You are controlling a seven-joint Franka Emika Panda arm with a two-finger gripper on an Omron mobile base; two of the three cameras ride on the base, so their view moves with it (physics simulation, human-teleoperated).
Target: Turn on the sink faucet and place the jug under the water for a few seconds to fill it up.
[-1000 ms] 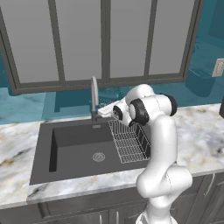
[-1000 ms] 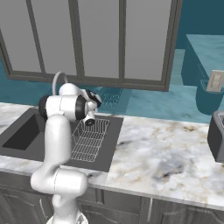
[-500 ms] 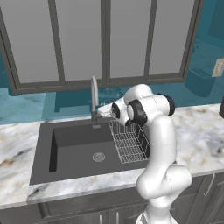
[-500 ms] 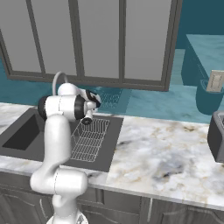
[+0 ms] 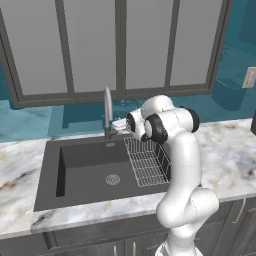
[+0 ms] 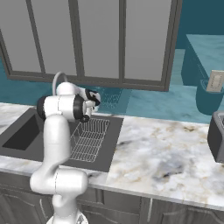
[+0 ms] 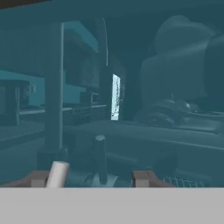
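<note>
One sink faucet [image 5: 107,111] is seen at the back edge of one dark sink [image 5: 82,170], set in the marbled table [image 5: 225,150]. One wire rack [image 5: 147,162] sits in the right part of the basin; one round drain [image 5: 113,179] is seen on the basin floor. One white arm is bent over the rack, with the pincer [image 5: 121,126] held just right of the faucet base. In the hand view, the faucet's small lever [image 7: 58,174] is seen low between the two fingertips [image 7: 141,178], nearer the left one; contact cannot be told. The tips are seen standing apart with the lever in the gap. Four window panes are counted behind the sink.
</note>
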